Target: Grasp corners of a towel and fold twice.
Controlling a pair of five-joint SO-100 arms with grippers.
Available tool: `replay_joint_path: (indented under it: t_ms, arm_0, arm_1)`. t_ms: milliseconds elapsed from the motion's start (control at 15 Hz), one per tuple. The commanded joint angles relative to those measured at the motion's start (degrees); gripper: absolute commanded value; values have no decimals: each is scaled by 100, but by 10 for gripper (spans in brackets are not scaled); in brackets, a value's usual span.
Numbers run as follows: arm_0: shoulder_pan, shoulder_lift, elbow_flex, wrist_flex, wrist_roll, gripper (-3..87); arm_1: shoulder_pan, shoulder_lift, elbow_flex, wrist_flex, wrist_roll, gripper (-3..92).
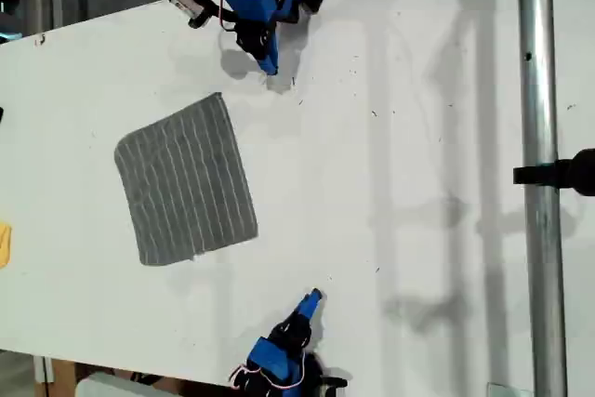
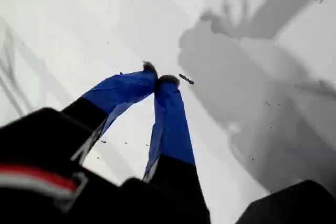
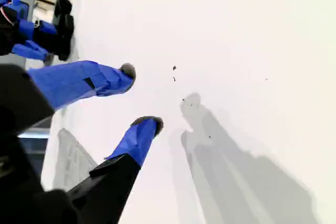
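Towel (image 1: 186, 178) flat and unfolded on the white table (image 1: 390, 183), toward the exterior view's left, turned a little askew so that one corner (image 1: 218, 97) points up toward the arm at that view's top edge. Pale stripes running along the grey cloth; all four corners lying down on the table, none lifted and none held. At the exterior view's top, my first gripper (image 1: 271, 66), hanging just beside that near corner but apart from the cloth; in the first wrist view, the same gripper (image 2: 159, 80) with its blue fingertips pressed together on nothing, over bare table beside a small dark mark (image 2: 186, 80) and a broad shadow. At the exterior view's bottom, my second gripper (image 1: 314, 297), well apart from the towel's nearest corner (image 1: 254, 230); in the second wrist view, that gripper (image 3: 140, 98) with blue fingers spread, empty, over bare white surface, a strip of the striped towel (image 3: 68, 161) showing behind it and the other arm far across the table. At the exterior view's left edge, a small yellow object (image 1: 4, 244), clear of the cloth. Along that view's right, a metal pole (image 1: 539, 183) running top to bottom.
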Motion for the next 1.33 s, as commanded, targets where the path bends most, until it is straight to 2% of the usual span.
replay_joint_path:
  t_ms: [0, 133, 333, 467, 533, 667, 800, 867, 1067, 1267]
  arm_0:
    - [-2452, 44, 53, 9, -2856, -28]
    - [-2470, 44, 53, 9, -2856, -28]
    - [-2452, 44, 53, 9, -2865, -28]
    - [-2364, 44, 53, 18, -2927, -27]
    - [-2268, 44, 26, 35, -3050, -27]
    - [-1784, 44, 0, -132, -3894, -29]
    - [-1564, -193, -466, -466, -4140, -30]
    - [-1521, -1063, -1046, -598, -4228, -30]
    - [-1485, -4641, -3604, -1055, -3832, -30]
    - [-1960, -6328, -5203, -870, -3305, -30]
  arm_1:
    - [888, 70, -193, 70, 114, 103]
    - [255, 70, -202, 88, 88, 100]
    - [-141, 70, -176, -62, 44, 13]
    - [-439, 70, -176, -185, 88, -3]
    - [-457, 70, -185, -316, 18, -3]
    - [-369, 70, -413, -62, 0, -3]
    - [-536, 62, -993, -70, -396, -3]
    - [-519, -211, -1371, -114, -501, -3]
    - [62, -2268, -2821, -308, -1468, -3]
    - [1292, -3718, -4122, -70, -2821, -3]
